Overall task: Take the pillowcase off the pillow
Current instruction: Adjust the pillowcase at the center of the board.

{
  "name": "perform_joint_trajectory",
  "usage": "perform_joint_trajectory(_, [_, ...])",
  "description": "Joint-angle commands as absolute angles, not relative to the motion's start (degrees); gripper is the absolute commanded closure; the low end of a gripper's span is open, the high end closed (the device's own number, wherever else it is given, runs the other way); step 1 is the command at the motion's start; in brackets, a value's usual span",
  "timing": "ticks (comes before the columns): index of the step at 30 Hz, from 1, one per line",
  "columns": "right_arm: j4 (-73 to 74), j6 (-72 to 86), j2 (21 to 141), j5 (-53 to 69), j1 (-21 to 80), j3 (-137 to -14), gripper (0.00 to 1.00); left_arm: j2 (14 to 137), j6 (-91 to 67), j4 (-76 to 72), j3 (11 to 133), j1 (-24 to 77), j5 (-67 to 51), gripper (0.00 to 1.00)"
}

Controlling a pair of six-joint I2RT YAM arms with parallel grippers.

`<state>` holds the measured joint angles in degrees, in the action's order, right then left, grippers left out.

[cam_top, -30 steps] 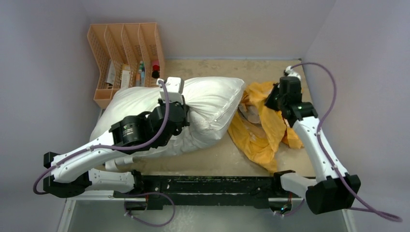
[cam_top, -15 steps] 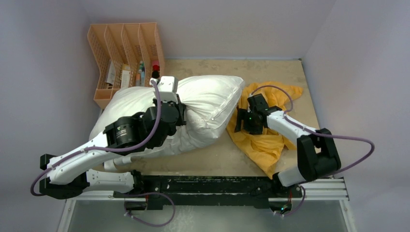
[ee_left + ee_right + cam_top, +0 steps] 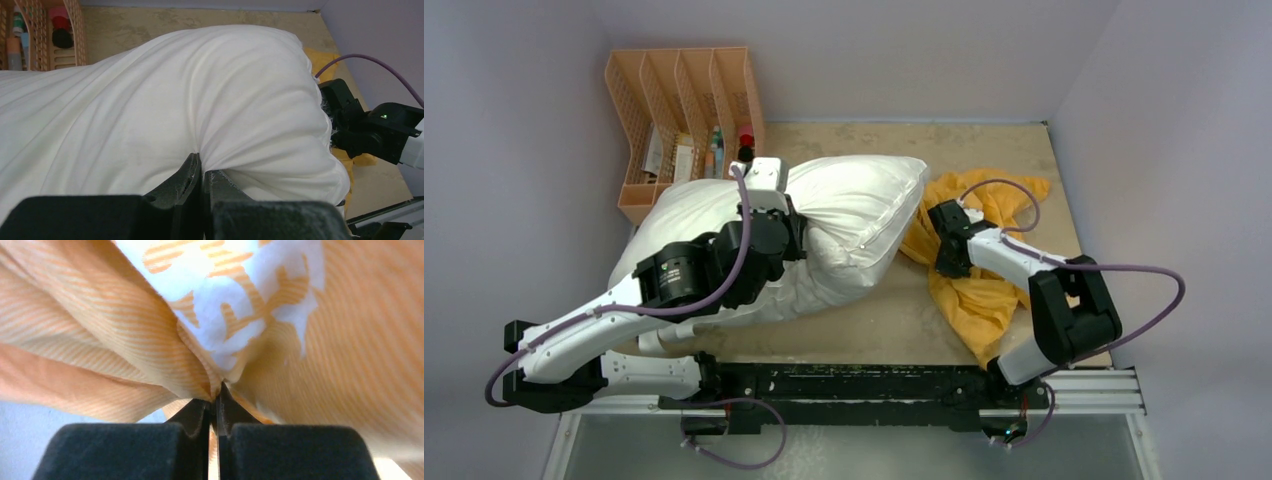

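The white pillow (image 3: 854, 215) lies bare across the left and middle of the table and fills the left wrist view (image 3: 165, 100). My left gripper (image 3: 796, 228) is shut on a pinch of the pillow's fabric (image 3: 202, 162). The orange-yellow pillowcase (image 3: 984, 285) lies crumpled on the table to the right of the pillow, fully off it. My right gripper (image 3: 946, 240) is shut on a fold of the pillowcase (image 3: 216, 390), with white lettering (image 3: 240, 300) showing just above the jaws.
An orange mesh file organiser (image 3: 679, 125) with small bottles stands at the back left, just behind the pillow. Grey walls close in the table on the left, back and right. The right arm's purple cable (image 3: 1124, 275) loops over the right side.
My right arm has folded back and swung its gripper left and down. The left gripper stays clamped on the pillow, shifted slightly left.
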<state>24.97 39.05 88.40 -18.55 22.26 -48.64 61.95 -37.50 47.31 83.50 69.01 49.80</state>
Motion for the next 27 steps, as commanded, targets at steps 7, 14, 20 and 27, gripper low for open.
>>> perform_joint_trajectory(7, [31.81,29.78,76.98,-25.29,2.07,-69.82,1.0,64.2,-37.26,39.77,84.2,67.94,46.81,1.0])
perform_joint_trajectory(14, [34.36,27.8,76.88,-26.62,-2.33,-76.16,1.0,67.68,-35.79,36.08,82.59,67.9,40.79,1.0])
perform_joint_trajectory(20, [34.97,33.59,74.27,-31.76,-4.64,-64.33,1.0,74.63,-34.46,32.21,81.67,67.94,32.98,1.0])
perform_joint_trajectory(27, [33.22,29.24,72.59,-16.26,-7.38,-58.81,0.69,87.52,-32.95,23.07,80.22,67.89,19.8,1.0])
